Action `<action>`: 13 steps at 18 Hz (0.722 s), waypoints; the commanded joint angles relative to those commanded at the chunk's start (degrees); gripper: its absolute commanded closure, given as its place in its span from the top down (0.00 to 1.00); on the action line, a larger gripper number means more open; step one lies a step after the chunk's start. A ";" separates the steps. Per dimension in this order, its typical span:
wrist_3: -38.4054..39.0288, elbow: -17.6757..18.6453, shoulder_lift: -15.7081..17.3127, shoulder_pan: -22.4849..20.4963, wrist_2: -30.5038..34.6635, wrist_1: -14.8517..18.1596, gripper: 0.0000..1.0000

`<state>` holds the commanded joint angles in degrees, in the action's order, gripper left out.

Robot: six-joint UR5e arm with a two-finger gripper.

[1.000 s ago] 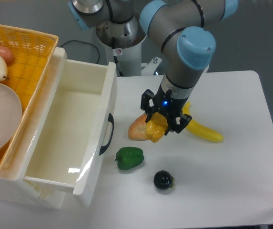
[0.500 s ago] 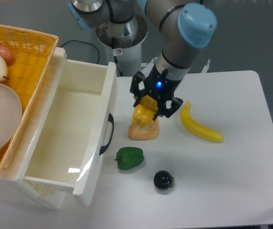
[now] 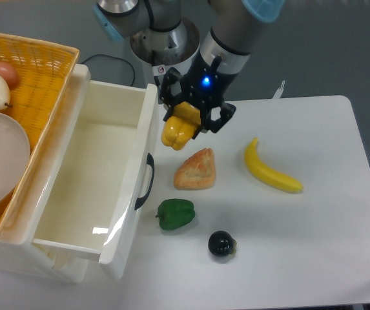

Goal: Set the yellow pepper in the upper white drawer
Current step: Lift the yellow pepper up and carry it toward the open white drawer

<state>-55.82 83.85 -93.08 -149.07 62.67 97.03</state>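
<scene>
White table (image 3: pixel 327 258), grey wall behind. Open glossy white plastic drawer (image 3: pixel 88 181) at 9 o'clock. Black two-finger gripper (image 3: pixel 186 121) clamped on glossy yellow bell pepper (image 3: pixel 177 131), lifted just right of drawer front. Below: bread piece (image 3: pixel 196 171), green pepper (image 3: pixel 175 214).

Glossy yellow pepper (image 3: pixel 178 131) hangs just beside open upper white drawer (image 3: pixel 91 187).

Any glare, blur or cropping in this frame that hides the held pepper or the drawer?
Fixed camera: sharp and evenly lit, shadows soft. Glare streaks mark the upper white drawer on its front rim and floor, hiding nothing. The yellow pepper in the pincer is crisp, with small highlights. The arm's upper part is cut off by the top edge.
</scene>
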 joint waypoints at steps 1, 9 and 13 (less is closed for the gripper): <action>1.49 0.00 0.18 0.18 -0.26 0.09 0.34; 10.64 -0.09 1.32 1.76 -5.80 -0.26 0.34; 12.14 0.00 1.41 2.81 -5.98 -0.87 0.34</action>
<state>-43.69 83.85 -91.67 -146.25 56.69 96.16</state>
